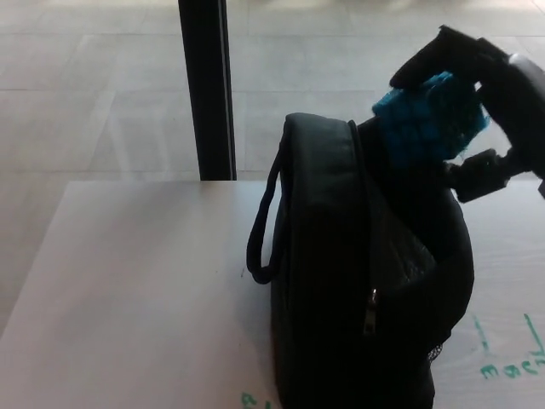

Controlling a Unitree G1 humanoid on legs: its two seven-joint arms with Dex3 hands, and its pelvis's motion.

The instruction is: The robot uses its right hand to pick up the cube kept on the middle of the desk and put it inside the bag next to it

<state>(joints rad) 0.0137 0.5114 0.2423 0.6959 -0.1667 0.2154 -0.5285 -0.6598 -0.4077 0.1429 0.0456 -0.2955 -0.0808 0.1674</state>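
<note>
Blue cube held above the bag

Blue, ridged cube (430,115) sits off the desk, up in the air, clamped in the right hand (477,106). Black fingers (443,53) wrap over its top; another black digit presses from below right. Cube tilted, its lower left corner just over the upper rear edge of the bag (362,273); whether they touch, cannot tell.

Right hand enters from the picture's upper right, wrist running off the right edge, palm turned toward the bag.

Bag is black, standing upright on the desk (136,290), with its zipper line (366,221) running down the front and a metal pull low on it. Right-hand flap looks parted, grey lining showing inside. Carry handle (260,230) loops out on the bag's left side.

Desk is pale, with green handwriting (511,362) at lower right, partly hidden by the bag. Behind the desk a dark upright post (206,89) rises from a tiled floor (85,85).

Left hand not in view.
</note>
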